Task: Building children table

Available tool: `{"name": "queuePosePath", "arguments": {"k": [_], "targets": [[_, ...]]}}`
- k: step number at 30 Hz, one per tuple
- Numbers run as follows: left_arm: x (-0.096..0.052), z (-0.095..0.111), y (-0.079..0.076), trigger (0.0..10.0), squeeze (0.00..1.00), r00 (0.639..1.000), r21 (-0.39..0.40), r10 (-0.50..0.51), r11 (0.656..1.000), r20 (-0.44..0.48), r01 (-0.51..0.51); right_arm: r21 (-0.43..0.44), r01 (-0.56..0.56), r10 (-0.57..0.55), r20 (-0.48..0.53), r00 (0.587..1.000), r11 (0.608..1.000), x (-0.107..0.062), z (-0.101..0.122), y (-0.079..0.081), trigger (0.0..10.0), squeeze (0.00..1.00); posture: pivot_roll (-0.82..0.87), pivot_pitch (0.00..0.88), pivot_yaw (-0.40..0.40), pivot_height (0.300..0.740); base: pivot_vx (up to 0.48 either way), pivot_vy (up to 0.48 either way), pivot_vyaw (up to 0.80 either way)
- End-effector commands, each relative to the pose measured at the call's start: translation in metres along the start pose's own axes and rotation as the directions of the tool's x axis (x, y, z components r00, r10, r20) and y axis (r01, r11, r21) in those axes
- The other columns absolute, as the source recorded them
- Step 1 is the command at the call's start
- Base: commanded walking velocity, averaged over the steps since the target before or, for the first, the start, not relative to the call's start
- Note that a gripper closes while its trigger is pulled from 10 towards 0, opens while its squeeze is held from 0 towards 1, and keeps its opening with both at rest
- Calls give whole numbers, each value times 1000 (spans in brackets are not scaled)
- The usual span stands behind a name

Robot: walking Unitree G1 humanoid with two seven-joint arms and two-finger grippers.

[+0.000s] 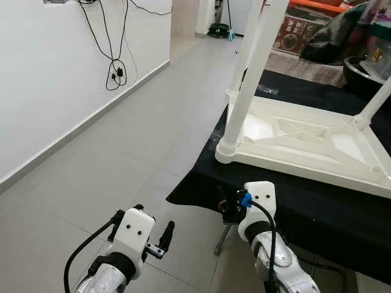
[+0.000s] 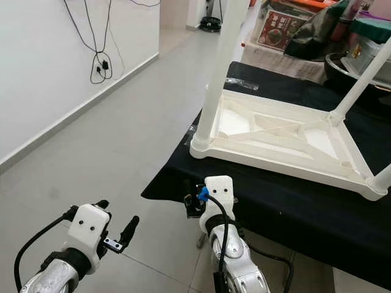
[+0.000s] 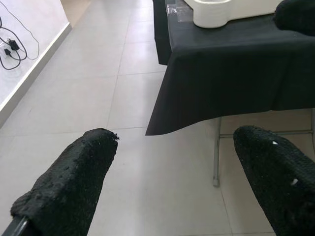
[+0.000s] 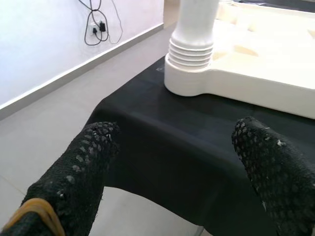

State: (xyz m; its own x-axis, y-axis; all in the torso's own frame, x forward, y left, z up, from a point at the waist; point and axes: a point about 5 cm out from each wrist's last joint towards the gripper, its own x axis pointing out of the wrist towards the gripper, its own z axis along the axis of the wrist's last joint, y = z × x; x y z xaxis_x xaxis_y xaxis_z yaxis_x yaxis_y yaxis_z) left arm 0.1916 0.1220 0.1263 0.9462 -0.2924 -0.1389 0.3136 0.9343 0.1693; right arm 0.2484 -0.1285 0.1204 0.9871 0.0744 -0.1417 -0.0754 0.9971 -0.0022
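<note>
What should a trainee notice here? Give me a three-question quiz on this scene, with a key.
1. True or false: the white children's table lies upside down on the black cloth.
2. Which end effector is nearer the table's corner leg: (A) left or (B) right?
3. Fill in: both end effectors are ____ and hold nothing.

Key: 1 true. 2 B: it is at the cloth's edge, pointing at that leg. 3 open.
</note>
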Motion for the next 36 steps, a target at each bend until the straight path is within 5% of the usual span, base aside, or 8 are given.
{"name": "queuePosePath", "arguments": {"k": [1,36], "targets": [[-1,-2,-4,10000,0,1000,-10,-10,1000,-10,10,-10,13,-13,-6,1000,1000,-1,-1,-3,10000,0,170,58,-120,740,0,0,0],[-1,4,0,10000,0,999,-12,42,999,14,-42,-4,35,-35,24,999,999,-3,6,-8,10000,0,123,92,-119,740,0,0,0]]}}
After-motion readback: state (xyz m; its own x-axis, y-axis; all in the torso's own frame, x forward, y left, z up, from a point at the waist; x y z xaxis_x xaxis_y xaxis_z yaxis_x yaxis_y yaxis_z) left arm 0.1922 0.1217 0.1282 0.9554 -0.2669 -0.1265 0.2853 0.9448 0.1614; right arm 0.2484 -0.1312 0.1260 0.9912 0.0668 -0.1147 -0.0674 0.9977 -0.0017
